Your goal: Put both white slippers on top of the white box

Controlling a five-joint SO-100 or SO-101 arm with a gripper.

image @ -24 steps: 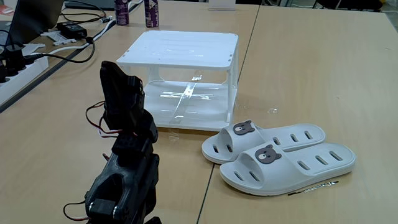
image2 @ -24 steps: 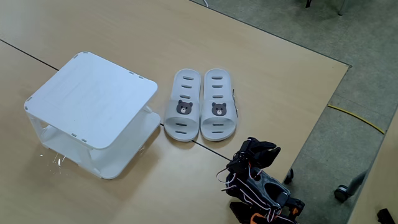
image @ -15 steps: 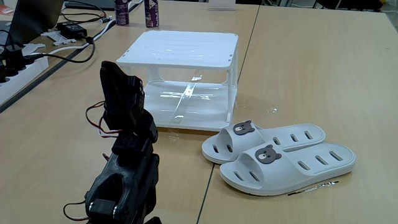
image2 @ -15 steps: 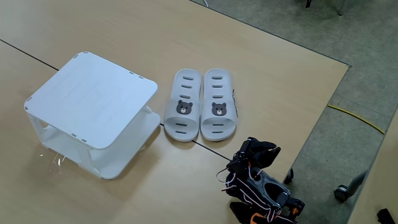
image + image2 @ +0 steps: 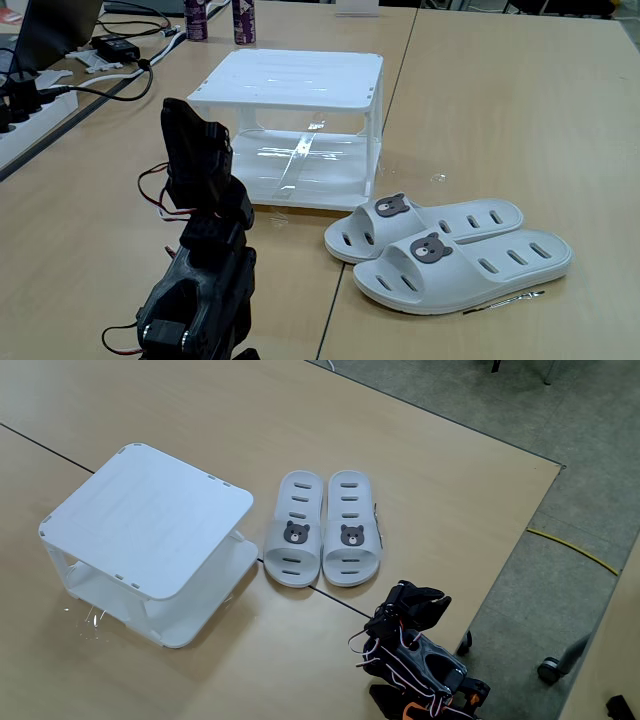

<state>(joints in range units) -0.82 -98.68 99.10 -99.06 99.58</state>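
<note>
Light wood desk (image 5: pixel 480 110) made of joined panels, seams visible, clutter at its far edge. In a fixed view from low beside the arm: black arm (image 5: pixel 200 250) folded up at lower left with red and white wires on it; the hand is tucked into the arm body, can't tell if it is released or clenched. White box (image 5: pixel 295 80) stands past the arm, smooth top bare, lower shelf glossy. Both white slippers (image 5: pixel 450 245) lie on the desk right of the box, side by side and touching, bear badges toward the box, far one just beside the box's front corner leg. Thin dark stick-like item (image 5: pixel 505 300) on the desk just in front of the nearer slipper. Cables and a power strip (image 5: pixel 40 100) at far left, two dark bottles (image 5: pixel 243 20) behind the box. In a fixed view from high up: desk (image 5: pixel 420 470) edge runs diagonally, grey floor (image 5: pixel 560 420) beyond with a yellow cable (image 5: pixel 575 550). White box (image 5: pixel 150 520) at left, top empty. Slippers (image 5: pixel 325 530) right of it, parallel, soles down. Arm (image 5: pixel 415 655) at bottom right near the desk edge, hand state not readable here either.
</note>
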